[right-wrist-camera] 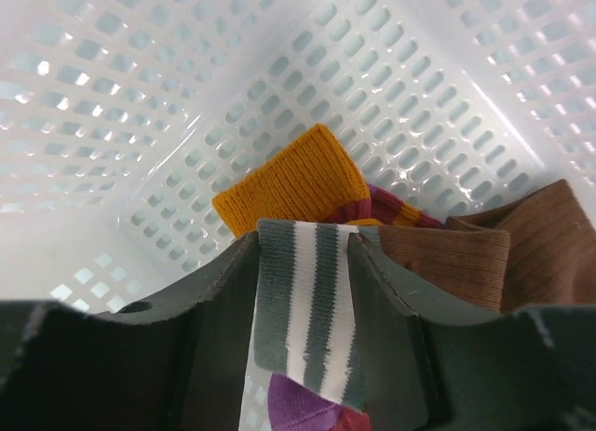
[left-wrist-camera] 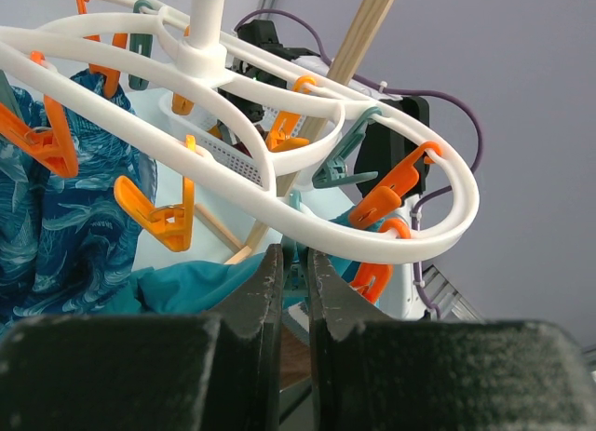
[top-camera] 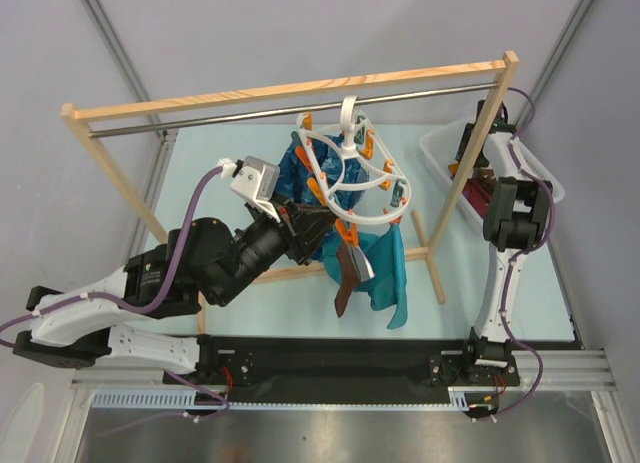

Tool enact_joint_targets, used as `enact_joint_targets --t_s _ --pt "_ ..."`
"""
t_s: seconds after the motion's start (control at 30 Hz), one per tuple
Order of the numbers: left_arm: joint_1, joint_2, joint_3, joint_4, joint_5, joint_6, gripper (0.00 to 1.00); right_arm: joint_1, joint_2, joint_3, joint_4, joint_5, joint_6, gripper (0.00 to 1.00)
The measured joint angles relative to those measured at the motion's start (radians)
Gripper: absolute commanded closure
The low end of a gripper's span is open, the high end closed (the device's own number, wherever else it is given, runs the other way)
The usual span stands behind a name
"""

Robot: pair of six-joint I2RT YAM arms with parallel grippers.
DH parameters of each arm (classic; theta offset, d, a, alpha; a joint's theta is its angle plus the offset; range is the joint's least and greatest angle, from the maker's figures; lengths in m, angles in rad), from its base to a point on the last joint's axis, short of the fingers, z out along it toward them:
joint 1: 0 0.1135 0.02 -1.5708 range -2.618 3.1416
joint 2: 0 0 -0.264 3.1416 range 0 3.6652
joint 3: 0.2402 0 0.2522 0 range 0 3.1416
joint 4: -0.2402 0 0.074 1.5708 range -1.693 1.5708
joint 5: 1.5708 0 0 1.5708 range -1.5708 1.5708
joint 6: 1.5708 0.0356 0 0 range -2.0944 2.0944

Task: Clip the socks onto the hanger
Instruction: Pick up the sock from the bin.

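Note:
The white looped hanger (top-camera: 345,168) hangs by its hook from the metal bar, with orange and grey-teal clips around it. It fills the top of the left wrist view (left-wrist-camera: 279,161). My left gripper (top-camera: 306,223) is shut on a grey-teal clip (left-wrist-camera: 296,263) under the ring's front. A dark brown sock (top-camera: 346,278) dangles from a clip below the ring. My right gripper (right-wrist-camera: 303,291) is down in the basket, part open around the grey-and-white striped cuff of a purple sock (right-wrist-camera: 307,301). An orange sock end (right-wrist-camera: 293,184) and a brown sock (right-wrist-camera: 503,259) lie behind it.
The wooden-framed rack (top-camera: 100,158) with its metal bar (top-camera: 230,118) spans the table. Teal patterned cloth (top-camera: 385,268) hangs under the hanger and also shows in the left wrist view (left-wrist-camera: 56,235). The white perforated basket (top-camera: 440,148) stands at the back right, beside the rack's right post.

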Motion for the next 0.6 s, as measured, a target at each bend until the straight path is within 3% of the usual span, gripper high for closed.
enact_joint_targets --t_s 0.3,0.43,0.57,0.6 --pt "0.000 0.000 0.000 0.000 0.000 -0.005 1.00 0.002 0.037 0.027 -0.037 -0.014 0.000 0.43" --pt "0.000 -0.001 0.000 0.000 0.000 -0.007 1.00 0.005 0.040 0.034 -0.045 -0.016 0.000 0.43" --pt "0.000 -0.004 0.000 -0.001 0.000 -0.007 1.00 0.008 0.040 0.024 -0.044 -0.017 0.000 0.52" --pt "0.000 -0.005 0.000 -0.001 0.000 -0.006 1.00 0.008 0.040 0.019 -0.043 -0.017 0.000 0.58"
